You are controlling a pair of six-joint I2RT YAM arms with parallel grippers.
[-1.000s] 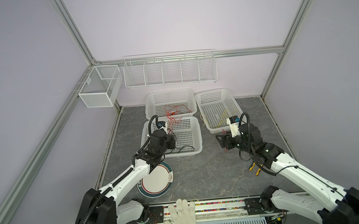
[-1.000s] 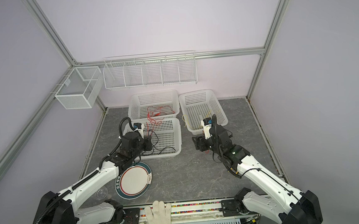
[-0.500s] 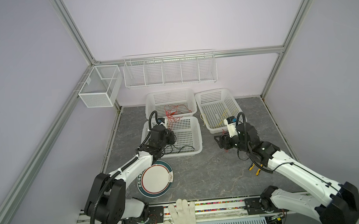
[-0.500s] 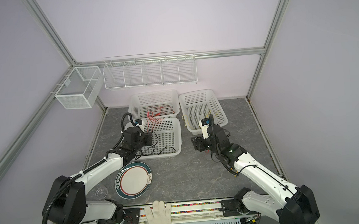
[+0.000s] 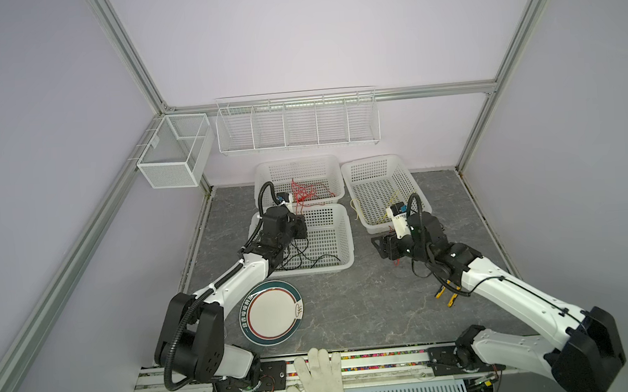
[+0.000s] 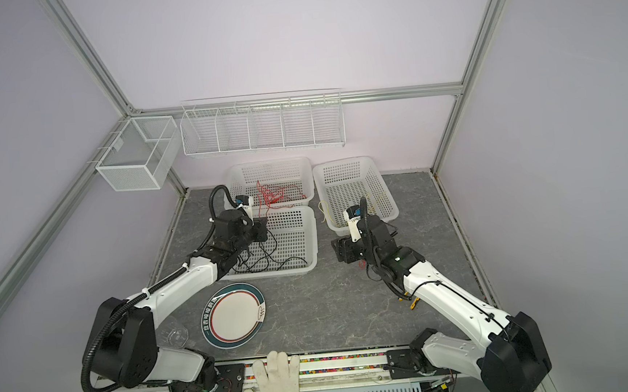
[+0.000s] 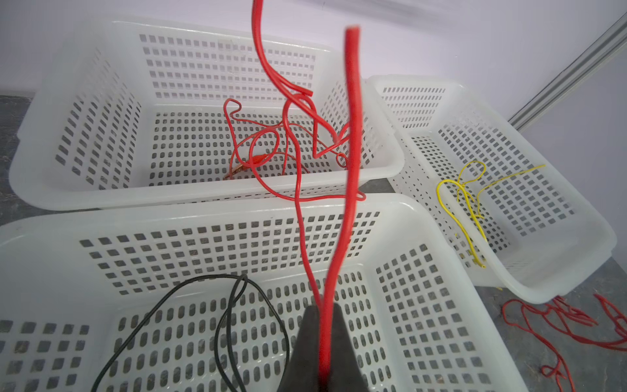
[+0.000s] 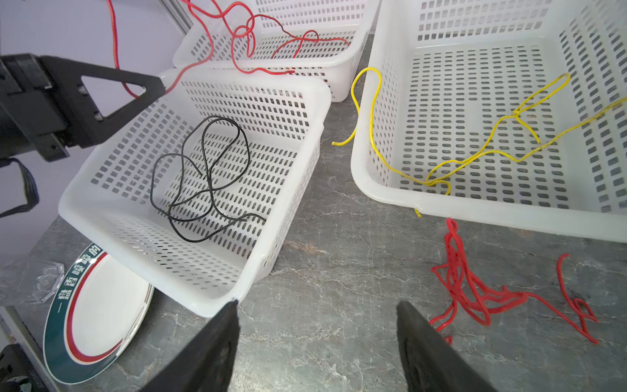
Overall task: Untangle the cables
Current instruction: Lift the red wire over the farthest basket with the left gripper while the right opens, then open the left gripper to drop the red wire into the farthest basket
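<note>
So the whole thing basically hangs on one line: the red strand (image 7: 351, 135) is pinched in the pressed-together left gripper (image 7: 321, 315). From there it is led up the frame in a top view to the red tangle (image 5: 304, 193) in the back basket (image 5: 265, 174). Its long axis runs lower-to-upper in the frame, crossing the rim between the near basket (image 5: 346, 240) and the back one. The left arm is clearly the nearer one. It's stretched out from the lower left, with the wrist parked over the near basket's upper left corner. Whether that strand is actually knotted into the tangle can't really be made out, too much overlap.

The right gripper (image 8: 318, 305) is held spread wide with nothing in it. It sits well above the table (image 5: 349, 296), just below the right basket (image 5: 348, 171), arm bent in from the lower right. A loose red bundle (image 8: 468, 292) is lying on the table right by it. A black cable (image 8: 210, 176) is sitting in the near basket, and a yellow cable (image 8: 475, 156) is draped in the right one with an end hanging over the rim.
</note>
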